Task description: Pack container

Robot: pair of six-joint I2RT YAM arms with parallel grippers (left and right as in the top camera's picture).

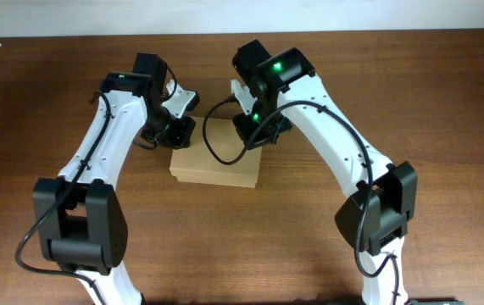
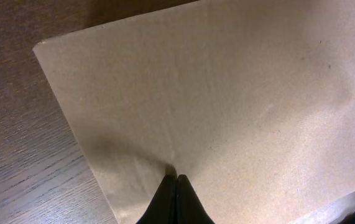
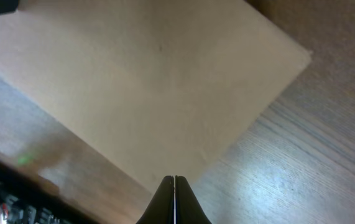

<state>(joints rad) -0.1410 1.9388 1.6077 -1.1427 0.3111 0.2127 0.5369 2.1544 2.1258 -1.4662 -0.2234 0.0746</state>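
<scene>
The container (image 1: 216, 166) is a plain tan cardboard box with its flap lid down, lying in the middle of the wooden table. My left gripper (image 1: 174, 134) is shut and empty, with its tips over the box's left rear part; in the left wrist view the closed fingers (image 2: 176, 182) rest on or just above the lid (image 2: 227, 93). My right gripper (image 1: 254, 135) is shut and empty over the box's right rear corner; in the right wrist view its closed fingers (image 3: 175, 185) sit at the edge of the lid (image 3: 165, 74).
The brown wooden table (image 1: 445, 102) surrounds the box. A black cable (image 1: 212, 144) loops from the right arm over the box top. Both arm bases stand at the front edge.
</scene>
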